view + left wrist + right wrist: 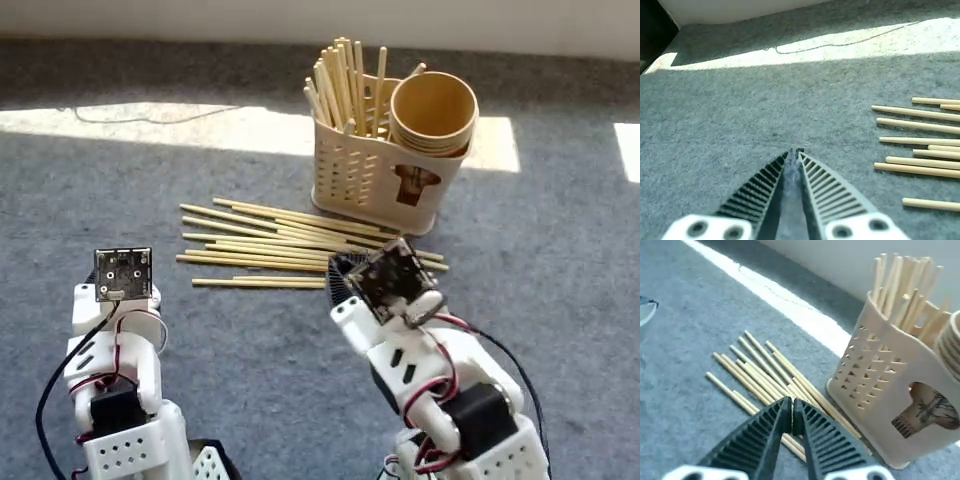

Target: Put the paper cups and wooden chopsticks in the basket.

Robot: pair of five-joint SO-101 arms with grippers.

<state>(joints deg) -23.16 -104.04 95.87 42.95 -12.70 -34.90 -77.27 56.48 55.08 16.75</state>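
A cream slotted plastic basket (350, 180) stood near the far edge of the grey carpeted desk (250, 360), holding stacked tan paper cups (432, 110) and upright wooden chopsticks (345, 80). Loose wooden chopsticks (270, 250) lay beside it, toward the near edge. The right gripper (791, 402) hung over them, fingers closed together; the left gripper (794, 151), fingers likewise closed and empty, hung over bare carpet.
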